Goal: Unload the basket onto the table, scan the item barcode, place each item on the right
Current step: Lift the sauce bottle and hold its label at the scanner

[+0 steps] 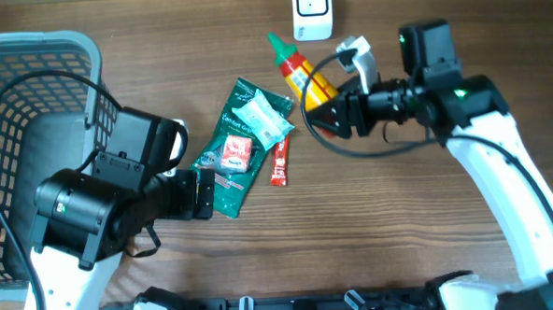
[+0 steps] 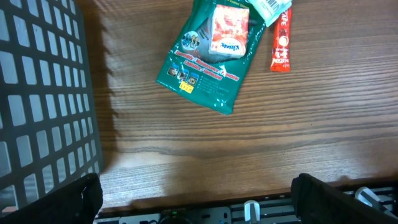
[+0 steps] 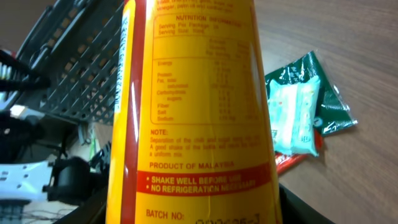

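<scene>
High above the wooden surface (image 1: 401,215), beside the grey basket (image 1: 38,36), the left hand (image 1: 203,194) gapes wide near a green packet (image 1: 234,157). The right hand (image 1: 324,112) clasps the yellow sauce bottle (image 1: 300,76), near the white scanner (image 1: 312,11).

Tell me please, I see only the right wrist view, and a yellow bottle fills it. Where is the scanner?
Observer: A white device, probably the scanner, stands at the top edge of the overhead view, just beyond the green cap of the bottle.
Operator: Where does the right gripper hold the bottle?
Observer: The right gripper is closed on its lower end, opposite the cap.
Operator: And the left gripper?
Observer: The left gripper is open and empty, beside a green packet.
</scene>
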Robot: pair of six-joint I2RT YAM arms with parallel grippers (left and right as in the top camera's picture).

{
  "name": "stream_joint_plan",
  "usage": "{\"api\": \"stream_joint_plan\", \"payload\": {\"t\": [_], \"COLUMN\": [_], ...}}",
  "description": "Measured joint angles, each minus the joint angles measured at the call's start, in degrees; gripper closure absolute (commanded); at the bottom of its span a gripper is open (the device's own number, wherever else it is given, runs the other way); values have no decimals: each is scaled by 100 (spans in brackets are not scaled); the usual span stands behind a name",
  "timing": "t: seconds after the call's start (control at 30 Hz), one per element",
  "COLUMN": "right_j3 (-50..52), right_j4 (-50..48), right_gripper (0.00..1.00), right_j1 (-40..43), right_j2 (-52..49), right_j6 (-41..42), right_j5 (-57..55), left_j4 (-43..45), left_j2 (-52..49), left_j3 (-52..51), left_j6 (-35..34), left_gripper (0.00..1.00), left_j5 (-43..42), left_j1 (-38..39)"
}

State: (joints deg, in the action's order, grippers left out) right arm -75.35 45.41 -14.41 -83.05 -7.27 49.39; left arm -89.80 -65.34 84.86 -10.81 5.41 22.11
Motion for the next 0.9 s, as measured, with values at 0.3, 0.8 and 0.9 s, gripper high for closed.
{"api": "stream_joint_plan", "payload": {"t": [0.3,0.8,0.9], "right_j3": [0,2,0], "right_j4": [-505,-2931,-3458], "right_gripper": [49,63,64], "right_j1": [0,0,0], "right_j2": [188,-1088,-1508], "right_j6": [-358,-2098,-2708], "right_j5": [-1453,-4092,-4507], "left_j4": [-2,-2,0], "left_j2": [0,0,0], "left_j3": [0,0,0], "left_j6": [0,0,0], "left_gripper": [0,0,0], "left_j5": [0,0,0], "left_j1": [0,0,0]}}
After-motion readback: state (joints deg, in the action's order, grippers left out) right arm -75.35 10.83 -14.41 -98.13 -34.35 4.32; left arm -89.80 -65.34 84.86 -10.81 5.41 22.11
